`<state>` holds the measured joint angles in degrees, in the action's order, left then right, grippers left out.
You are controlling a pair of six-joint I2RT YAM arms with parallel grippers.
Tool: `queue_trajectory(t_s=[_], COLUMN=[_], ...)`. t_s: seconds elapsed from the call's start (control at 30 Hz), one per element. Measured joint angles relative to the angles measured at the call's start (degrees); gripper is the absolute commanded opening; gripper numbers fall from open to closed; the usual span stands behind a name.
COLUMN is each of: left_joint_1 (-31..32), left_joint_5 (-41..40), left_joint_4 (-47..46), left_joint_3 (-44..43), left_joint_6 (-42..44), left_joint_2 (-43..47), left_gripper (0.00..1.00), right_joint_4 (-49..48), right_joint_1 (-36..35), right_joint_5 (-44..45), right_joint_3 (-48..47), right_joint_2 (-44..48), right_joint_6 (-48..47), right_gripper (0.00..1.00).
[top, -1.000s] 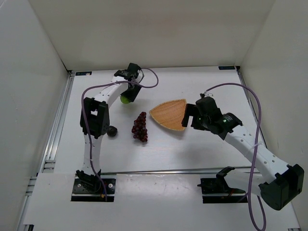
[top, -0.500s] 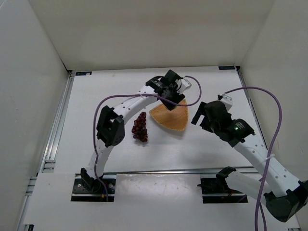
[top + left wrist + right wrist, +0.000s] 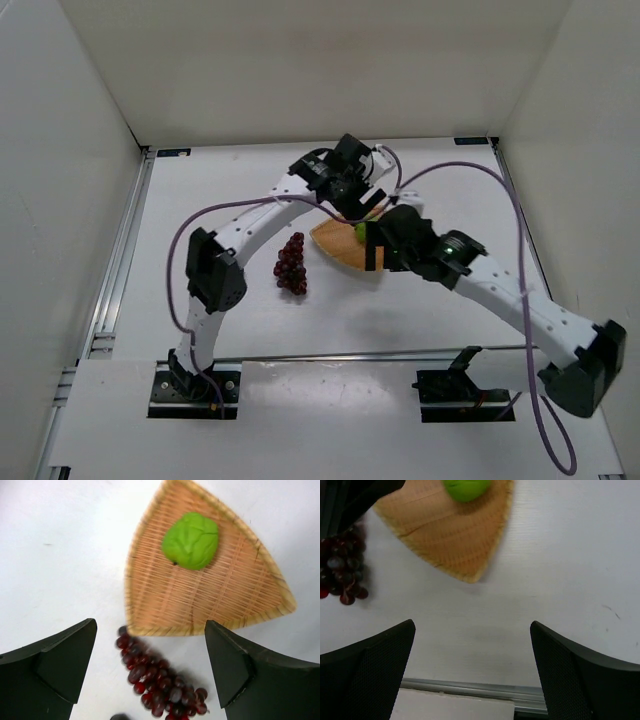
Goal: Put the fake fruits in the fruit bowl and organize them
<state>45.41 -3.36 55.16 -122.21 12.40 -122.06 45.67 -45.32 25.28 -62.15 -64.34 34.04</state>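
Note:
The green apple (image 3: 191, 540) lies in the woven fruit bowl (image 3: 230, 590), toward its far side, free of any grip. My left gripper (image 3: 150, 625) hangs open above the bowl's near rim, nothing between its fingers. The dark red grape bunch (image 3: 160, 680) lies on the table just outside the bowl's corner, and a dark rounded edge, probably the plum (image 3: 120, 716), shows at the bottom. In the top view the apple (image 3: 358, 230) sits between my left gripper (image 3: 358, 200) and my right gripper (image 3: 372, 242). My right gripper (image 3: 472, 625) is open and empty, near the bowl (image 3: 455, 540).
White walls enclose the table on three sides. A metal rail (image 3: 470, 690) runs along the near edge. My left arm's elbow (image 3: 215, 275) stands over the table left of the grapes (image 3: 291, 263). Both arms crowd over the bowl (image 3: 338, 248).
My left arm swung from the back left to the bowl with the apple, then opened and let it go there. My right gripper moved left over the bowl's right part.

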Motion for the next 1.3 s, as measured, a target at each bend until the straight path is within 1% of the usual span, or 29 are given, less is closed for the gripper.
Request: queue_trajectory(t_s=[0.1,0.17,0.27,0.37,0.43,0.53,0.6,0.7,0.8,0.83,0.9,0.93,0.97,1.13,1.2,1.3], left_joint_1=[-1.4,-4.2,-12.5,-22.9,-28.8,-34.9,-38.3,-43.3,-47.4,-48.6,-50.5,-51.3,-52.0,-52.8,-52.8,-52.8], left_joint_5=[-2.5,-3.7,-5.4,-6.8,-7.2,-7.0,-6.5,-5.7,-5.0,-4.5,-3.6,-3.2,-3.0,-2.0,-1.5,-0.2], left_joint_4=[-1.0,-1.8,-3.3,-4.9,-4.9,-4.5,-3.9,-3.1,-2.9,-2.9,-3.0,-2.9,-2.8,-2.6,-2.3,-2.0], left_joint_3=[2.0,5.3,11.3,20.2,26.3,35.2,40.6,45.9,49.2,50.1,51.8,52.6,53.3,55.1,55.1,55.2], left_joint_6=[-0.6,-1.0,-1.5,-2.2,-2.5,-3.1,-3.5,-4.0,-4.5,-4.6,-4.8,-4.9,-4.9,-4.6,-4.3,-3.8], left_joint_2=[8.0,15.0,24.1,31.8,35.2,38.8,40.6,42.6,44.6,45.3,46.7,47.3,47.8,48.6,48.6,48.6], left_gripper=[1.00,1.00,1.00,1.00,1.00,1.00,1.00,1.00,1.00,1.00,1.00,1.00,1.00,1.00,1.00,1.00], right_joint_4=[-2.1,-3.4,-5.0,-6.4,-6.5,-5.7,-5.2,-4.8,-4.1,-3.9,-3.7,-3.7,-3.7,-2.8,-2.5,-2.3], right_joint_1=[-5.9,-9.5,-13.0,-14.7,-14.9,-14.8,-14.8,-14.8,-14.8,-14.8,-14.8,-14.7,-14.6,-14.3,-13.8,-10.8], right_joint_5=[-0.9,-1.7,-3.8,-6.8,-8.7,-11.1,-12.2,-12.6,-12.6,-12.7,-13.0,-13.4,-13.6,-14.2,-13.3,-12.3], right_joint_3=[-6.1,-11.9,-21.1,-29.7,-34.2,-38.9,-40.9,-42.6,-42.8,-42.8,-43.1,-43.5,-43.6,-42.7,-40.6,-36.0], right_joint_2=[-8.8,-16.0,-27.4,-39.3,-46.1,-54.1,-57.9,-61.7,-63.1,-63.2,-63.2,-63.1,-62.9,-58.3,-53.6,-43.0], right_joint_6=[-4.3,-6.6,-9.6,-11.8,-12.3,-12.9,-13.1,-12.9,-12.3,-12.1,-11.8,-11.7,-11.7,-9.8,-8.7,-7.0], right_gripper=[0.99,0.99,0.99,0.99,0.99,0.99,0.99,0.99,0.71,0.55,0.41,0.32,0.19,0.19,0.18,0.18])
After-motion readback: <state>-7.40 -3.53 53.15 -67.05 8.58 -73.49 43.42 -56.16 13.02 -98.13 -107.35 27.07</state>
